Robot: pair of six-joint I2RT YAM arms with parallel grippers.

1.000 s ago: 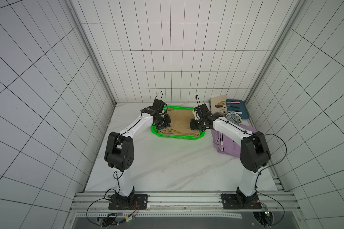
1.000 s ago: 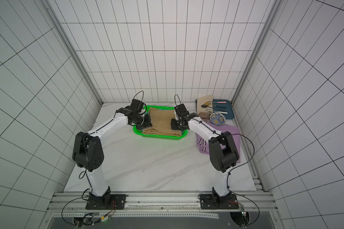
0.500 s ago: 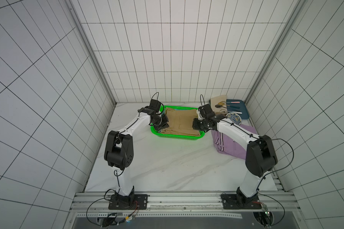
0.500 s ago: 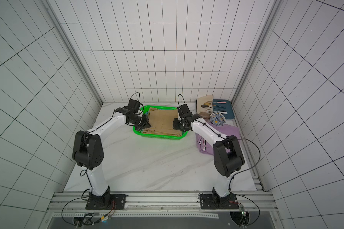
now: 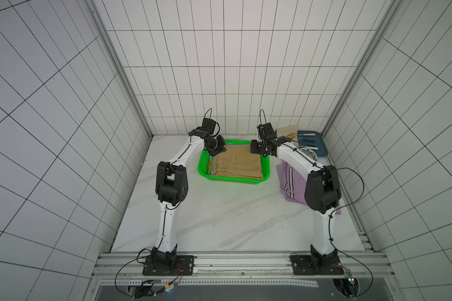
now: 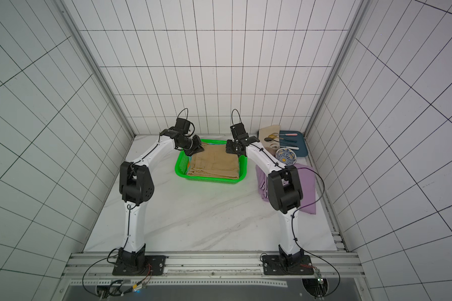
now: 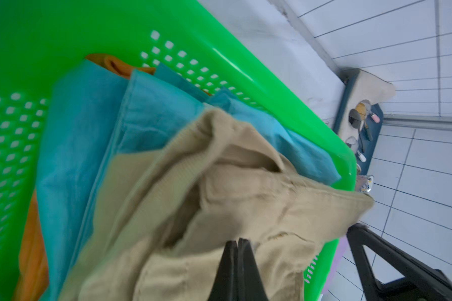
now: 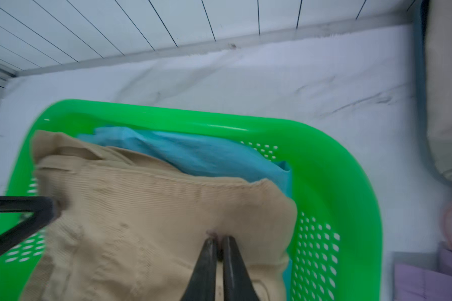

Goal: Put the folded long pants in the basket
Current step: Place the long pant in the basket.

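Tan pants: I see them lying on top of the stack inside the basket, with the far end bunched and partly unfolded. Teal pants: directly beneath the tan pants, showing along the basket's far wall. Orange pants: lowest layer, with only strips visible past the teal. Lilac pants: out of the basket, flat on the table near its right edge, just beside the basket and partly hidden by the right arm.

Basket: standing at the middle of the table's far edge.

Left tool: clenched, tips at the tan pants' far left corner. I cannot tell whether fabric is caught between them. Right tool: clenched on the tan pants at the far right corner; the cloth puckers at its tips.

Tray: in the far right corner, carrying cutlery. Bowl: patterned, at the tray's near edge.
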